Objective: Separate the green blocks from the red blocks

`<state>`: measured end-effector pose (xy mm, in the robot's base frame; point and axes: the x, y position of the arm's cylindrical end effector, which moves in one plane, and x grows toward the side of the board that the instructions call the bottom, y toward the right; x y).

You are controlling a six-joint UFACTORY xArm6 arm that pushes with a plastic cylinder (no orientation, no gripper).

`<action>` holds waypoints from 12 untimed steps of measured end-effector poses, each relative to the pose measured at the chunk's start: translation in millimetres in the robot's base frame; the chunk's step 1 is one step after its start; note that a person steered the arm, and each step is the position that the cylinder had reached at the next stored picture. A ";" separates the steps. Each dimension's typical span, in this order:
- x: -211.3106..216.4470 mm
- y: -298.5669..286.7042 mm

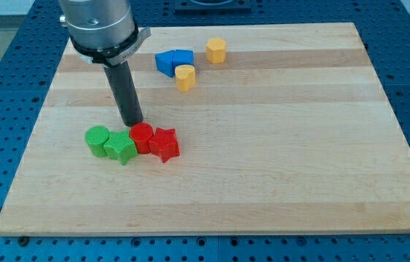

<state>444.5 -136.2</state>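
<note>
my tip (133, 124), a plain rod with no end effector to open or close, sits just behind the green star (121, 148) and red cylinder (142, 137) on the table (277, 145).

The arm (101, 25) is being cut off by the view's top; blue blocks (172, 61) are overlapping, their shapes unclear.

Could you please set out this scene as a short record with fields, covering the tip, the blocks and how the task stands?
tip: my tip sits just above the green-red row, near where the green star meets the red cylinder
green blocks: green cylinder and green star, touching
red blocks: red cylinder and red star, touching
row: green star touches red cylinder
other blocks: blue blocks, yellow blocks near the view's top
surface: wooden board
task state: greens and reds not yet separated
</note>
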 end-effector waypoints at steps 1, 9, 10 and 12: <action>4.0 0.0; 60.6 -36.6; 79.4 -50.4; 66.9 -51.3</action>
<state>511.4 -187.5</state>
